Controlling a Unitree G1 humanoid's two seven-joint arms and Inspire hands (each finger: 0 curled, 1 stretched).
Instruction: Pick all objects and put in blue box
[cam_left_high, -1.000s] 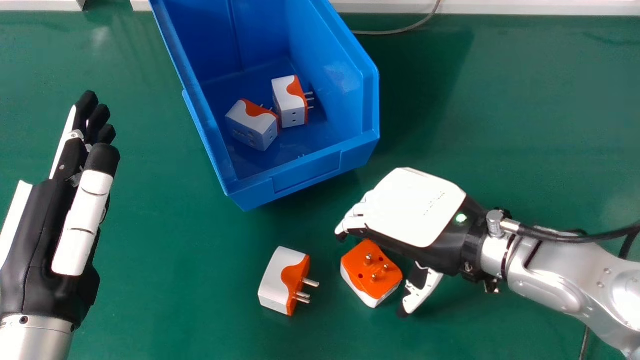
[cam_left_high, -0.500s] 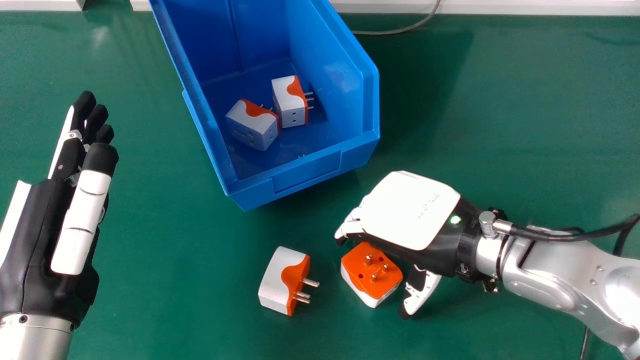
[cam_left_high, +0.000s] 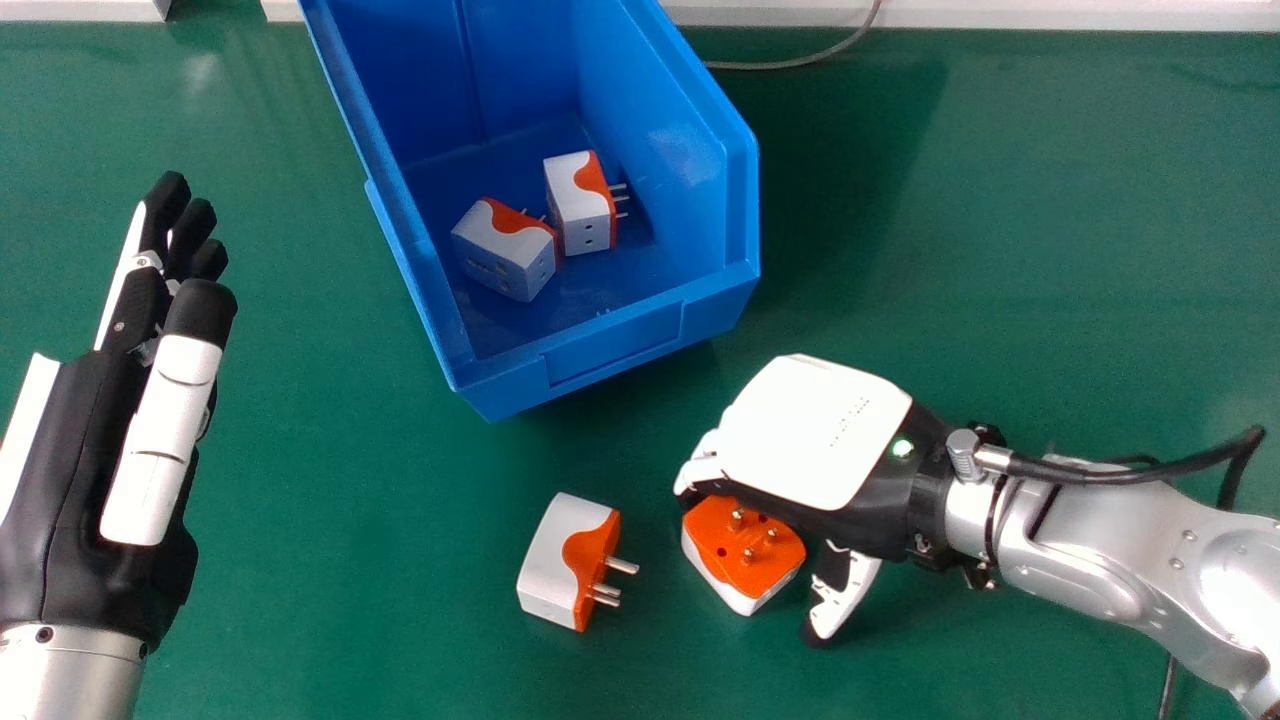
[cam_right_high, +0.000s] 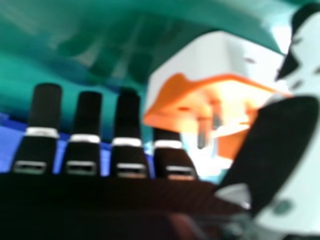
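My right hand (cam_left_high: 815, 430) is over an orange and white plug adapter (cam_left_high: 745, 555) whose pins point up; its fingers lie on the far side and its thumb stands apart at the right. In the right hand view the adapter (cam_right_high: 200, 65) sits between the open hand's fingers and thumb (cam_right_high: 275, 150). A second adapter (cam_left_high: 560, 560) rests on the table to the left, pins facing right. Two more, one white and orange adapter (cam_left_high: 505, 250) and another adapter (cam_left_high: 582, 205), lie inside the blue box (cam_left_high: 610, 345). My left hand (cam_left_high: 85, 480) is open at the left.
The green table (cam_left_high: 1050, 230) stretches around the box. A thin grey cable (cam_left_high: 800, 62) runs from behind the box to the white edge (cam_left_high: 980, 14) at the back. A black cable (cam_left_high: 1130, 475) is attached at my right wrist.
My right hand has moved slightly nearer and lower over the adapter, covering more of its far edge. My left hand has shifted slightly. The adapters stay in place.
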